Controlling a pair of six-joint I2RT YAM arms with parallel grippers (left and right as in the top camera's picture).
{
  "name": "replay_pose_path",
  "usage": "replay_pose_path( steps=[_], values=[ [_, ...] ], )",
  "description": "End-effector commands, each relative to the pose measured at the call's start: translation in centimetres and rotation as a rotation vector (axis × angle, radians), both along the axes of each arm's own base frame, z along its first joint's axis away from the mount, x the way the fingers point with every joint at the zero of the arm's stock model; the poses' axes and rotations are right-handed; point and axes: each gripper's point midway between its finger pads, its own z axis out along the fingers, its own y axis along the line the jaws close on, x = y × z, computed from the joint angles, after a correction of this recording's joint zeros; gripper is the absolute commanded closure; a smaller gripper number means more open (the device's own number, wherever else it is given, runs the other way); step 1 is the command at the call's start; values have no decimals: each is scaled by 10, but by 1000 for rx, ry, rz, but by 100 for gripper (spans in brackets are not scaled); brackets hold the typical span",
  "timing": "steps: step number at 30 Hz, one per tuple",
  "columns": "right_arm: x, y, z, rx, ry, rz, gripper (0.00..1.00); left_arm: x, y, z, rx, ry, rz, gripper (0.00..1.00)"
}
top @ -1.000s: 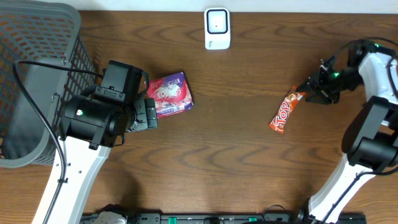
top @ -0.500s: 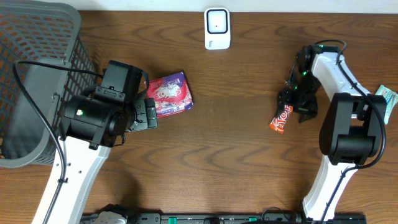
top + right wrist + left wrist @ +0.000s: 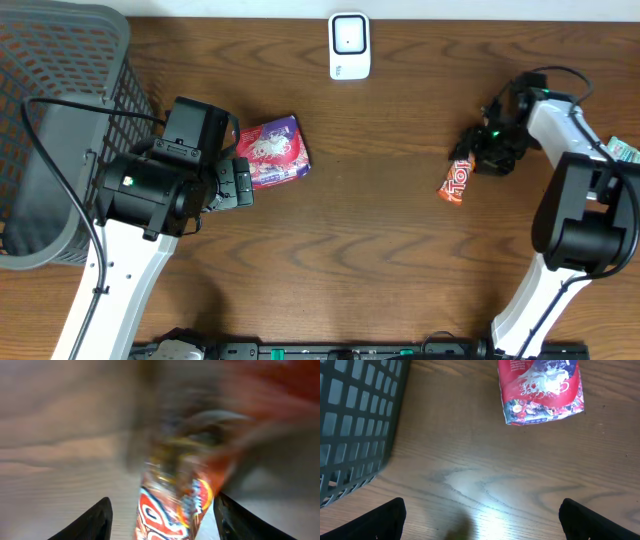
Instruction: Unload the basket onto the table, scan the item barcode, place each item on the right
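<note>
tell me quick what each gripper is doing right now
left gripper: open, holding nothing
right gripper: straddles the candy bar, view blurred, grip cannot be told

Red-orange candy bar (image 3: 455, 184) with white letters, red-and-purple pouch (image 3: 272, 152), dark grey mesh basket (image 3: 70, 60), brown wood-grain table (image 3: 380, 250).

Overhead looks straight down; both wrist cameras face the table (image 3: 400, 250) closely.

A basket (image 3: 118, 75) stands at the table's (image 3: 380, 250) far left corner, with a pouch (image 3: 273, 152) to its right. A scanner (image 3: 349, 45) lies mid far edge. A candy bar (image 3: 457, 182) lies toward the right edge.
</note>
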Motion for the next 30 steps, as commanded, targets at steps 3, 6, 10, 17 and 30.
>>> replay_pose_path(
  steps=[3,6,10,17,30],
  values=[
    [1,19,-5,194,-19,-14,39,-1,2,-2,6,8,4,2],
    [-1,3,-10,143,-1,-49,39,-1,2,-2,6,8,4,2],
    [-9,-12,-21,59,32,-63,41,-1,2,-2,6,8,4,2],
    [-25,-7,-46,37,43,-50,48,-1,2,-2,6,8,5,2],
    [-3,62,-36,314,-100,-15,99,-1,2,-2,6,8,5,2]
  ],
)
